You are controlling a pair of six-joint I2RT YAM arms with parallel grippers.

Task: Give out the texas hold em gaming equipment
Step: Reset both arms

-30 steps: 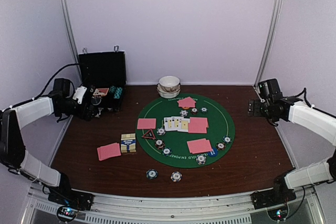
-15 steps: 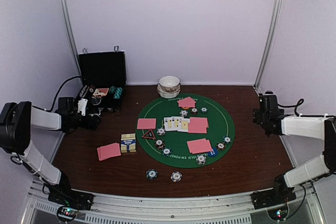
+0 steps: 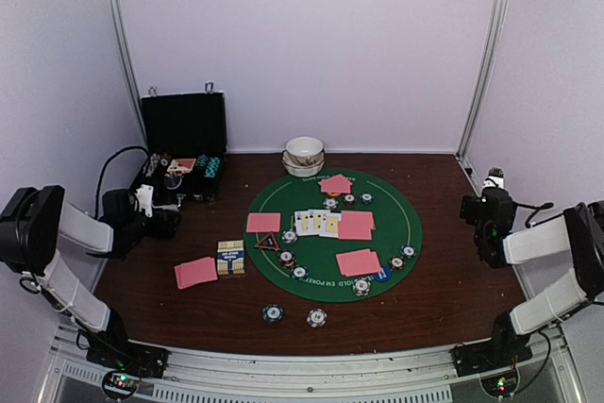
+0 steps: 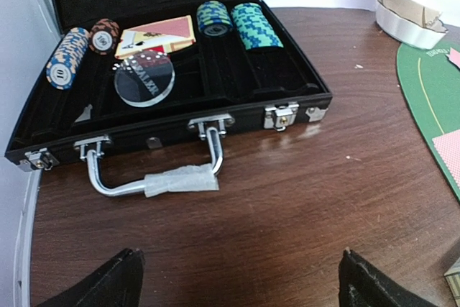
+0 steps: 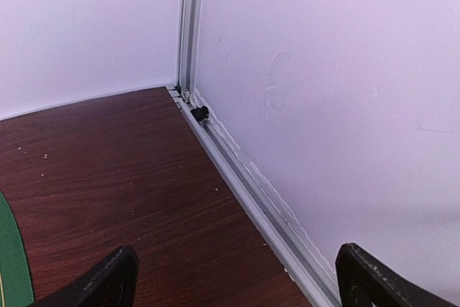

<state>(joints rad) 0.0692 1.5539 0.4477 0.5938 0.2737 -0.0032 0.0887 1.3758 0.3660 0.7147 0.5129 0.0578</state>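
My left tool (image 4: 237,278) is wide open and holds nothing, and the teal chips (image 4: 256,26) sit straight ahead of it in the black case (image 4: 244,124), while my right tool (image 5: 233,278), open too, faces the wall (image 5: 323,106), far from the cards (image 3: 358,261) on the green mat (image 3: 396,205).

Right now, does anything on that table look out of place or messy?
Two chips lie off the green mat, near the front edge. In the case, cards lie askew, and its handle is wrapped in clear plastic.
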